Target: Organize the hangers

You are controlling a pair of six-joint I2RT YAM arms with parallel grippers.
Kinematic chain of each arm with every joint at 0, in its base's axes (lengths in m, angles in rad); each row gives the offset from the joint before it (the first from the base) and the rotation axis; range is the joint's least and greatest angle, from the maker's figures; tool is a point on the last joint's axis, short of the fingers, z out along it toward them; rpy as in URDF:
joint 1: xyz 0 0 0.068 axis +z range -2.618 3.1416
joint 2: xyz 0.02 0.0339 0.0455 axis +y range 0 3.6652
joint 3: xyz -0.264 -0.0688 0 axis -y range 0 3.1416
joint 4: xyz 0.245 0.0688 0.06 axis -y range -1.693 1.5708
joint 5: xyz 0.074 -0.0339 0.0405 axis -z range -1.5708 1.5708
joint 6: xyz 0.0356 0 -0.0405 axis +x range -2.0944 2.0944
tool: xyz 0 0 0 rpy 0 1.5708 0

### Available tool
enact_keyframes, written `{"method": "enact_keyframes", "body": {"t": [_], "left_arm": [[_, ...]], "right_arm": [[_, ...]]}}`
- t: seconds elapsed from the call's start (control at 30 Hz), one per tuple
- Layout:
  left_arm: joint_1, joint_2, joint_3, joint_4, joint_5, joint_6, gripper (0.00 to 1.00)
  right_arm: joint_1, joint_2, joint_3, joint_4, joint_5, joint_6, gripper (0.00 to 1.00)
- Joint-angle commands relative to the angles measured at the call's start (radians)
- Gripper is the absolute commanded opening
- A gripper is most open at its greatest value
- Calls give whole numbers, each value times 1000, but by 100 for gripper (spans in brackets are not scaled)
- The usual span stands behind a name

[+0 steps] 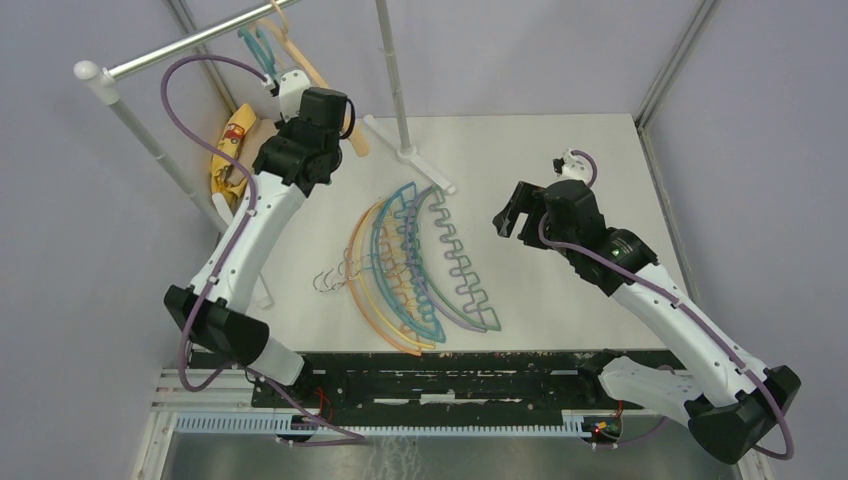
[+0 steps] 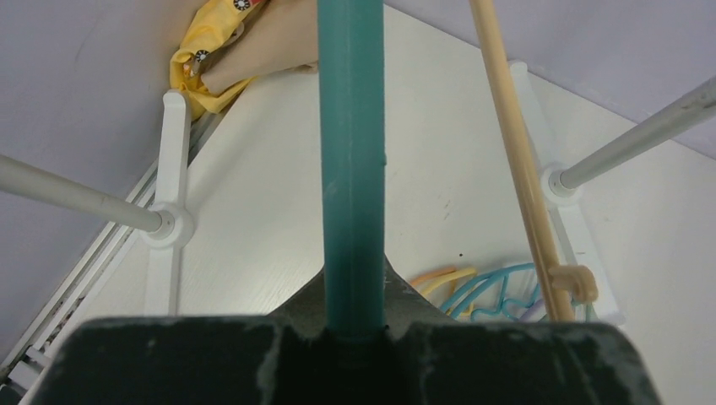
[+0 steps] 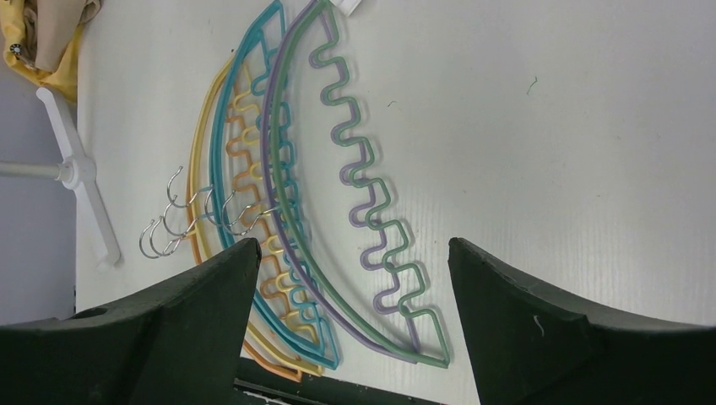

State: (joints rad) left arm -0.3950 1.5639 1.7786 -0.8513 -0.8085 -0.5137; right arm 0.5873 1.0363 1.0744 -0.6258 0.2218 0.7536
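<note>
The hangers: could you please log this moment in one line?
left claw: shut on teal hanger by rack rail | right claw: open, facing hanger pile

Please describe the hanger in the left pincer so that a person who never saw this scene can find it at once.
Look at the silver rack rail at the far left corner of the table. Right by it, the left pincer is shut on a teal hanger. Its neighbour there is a tan hanger; all other hangers lie piled mid-table.
</note>
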Motion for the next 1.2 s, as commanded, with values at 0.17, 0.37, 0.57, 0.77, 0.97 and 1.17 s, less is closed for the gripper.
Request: {"method": "enact_keyframes", "body": {"t": [0.17,0.37,0.57,0.77,0.97,1.17], "left_arm": [[-30,-247,-102,148,4,-3,3],[-37,-193,-16,105,-20,22,3],[-19,-75,119,37,-21,27,3],[-10,-43,140,39,-4,20,3],[-10,19,175,17,22,37,3],[-9,98,287,-33,40,47,3]], "right_arm": [[-7,28,-20,67,-35,10,90],[-8,49,-9,73,-52,13,89],[-9,31,-9,64,-45,11,89],[-16,5,-13,39,-25,-9,89],[-20,-11,-35,38,-28,-5,89],[-25,-21,-45,37,-29,-8,89]]}}
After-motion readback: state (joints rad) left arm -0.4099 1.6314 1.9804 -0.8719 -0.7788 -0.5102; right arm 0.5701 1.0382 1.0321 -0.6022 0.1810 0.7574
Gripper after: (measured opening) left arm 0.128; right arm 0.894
